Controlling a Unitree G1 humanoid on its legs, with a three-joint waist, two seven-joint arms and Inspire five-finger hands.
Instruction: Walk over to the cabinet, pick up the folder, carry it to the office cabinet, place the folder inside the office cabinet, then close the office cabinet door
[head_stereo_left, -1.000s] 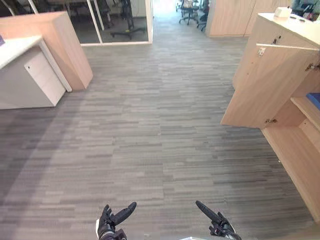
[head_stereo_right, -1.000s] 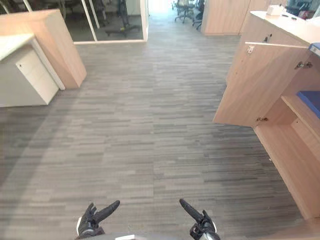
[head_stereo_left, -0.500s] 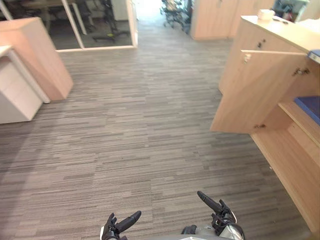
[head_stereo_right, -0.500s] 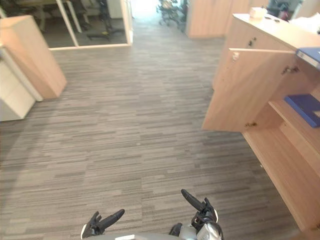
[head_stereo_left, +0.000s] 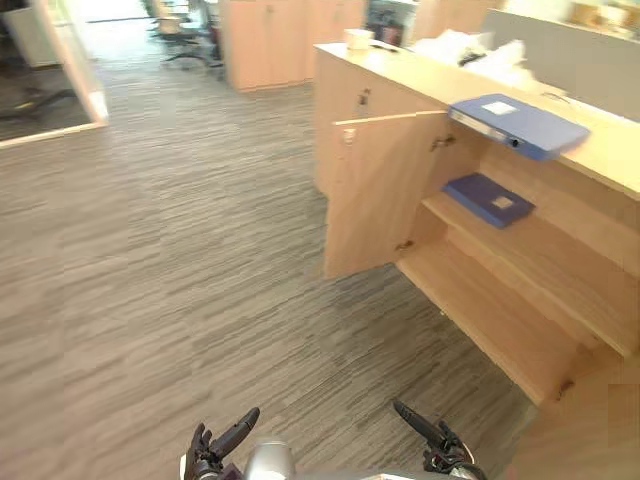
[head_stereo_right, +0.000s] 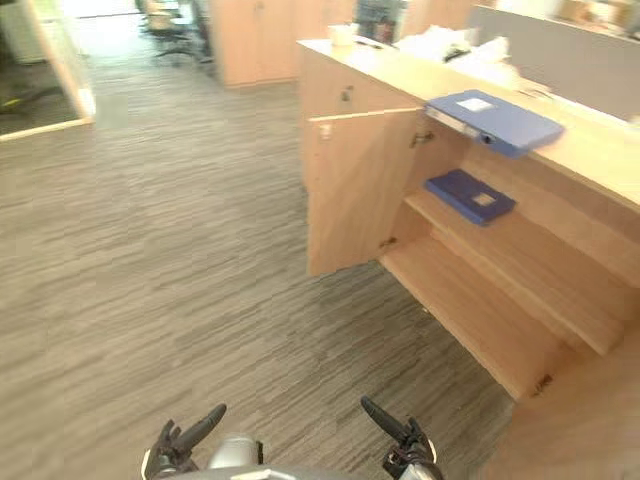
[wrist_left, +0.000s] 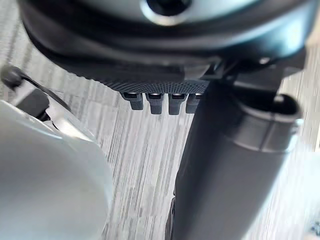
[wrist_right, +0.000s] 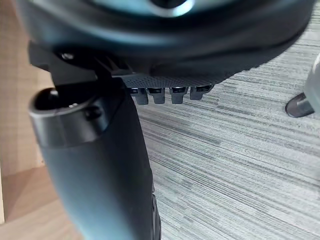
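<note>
VIEW: swung right since a second ago, a camera turn, nothing itself moved | AHEAD: light wooden office cabinet (head_stereo_left: 340, 110), open door (head_stereo_left: 380, 190) | FOLDER: flat blue folder (head_stereo_left: 520, 125) on counter (head_stereo_left: 400, 68); darker blue folder (head_stereo_left: 488, 198) on inner shelf (head_stereo_left: 470, 225) | HANDS: left hand (head_stereo_left: 218, 446), right hand (head_stereo_left: 428, 436) low, fingers (head_stereo_left: 240, 425) released, empty | STEP: approach; pickup not begun

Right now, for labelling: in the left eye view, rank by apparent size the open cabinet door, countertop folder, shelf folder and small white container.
The open cabinet door
countertop folder
shelf folder, somewhat smaller-looking, though true sizes may match
small white container, farthest away
</note>
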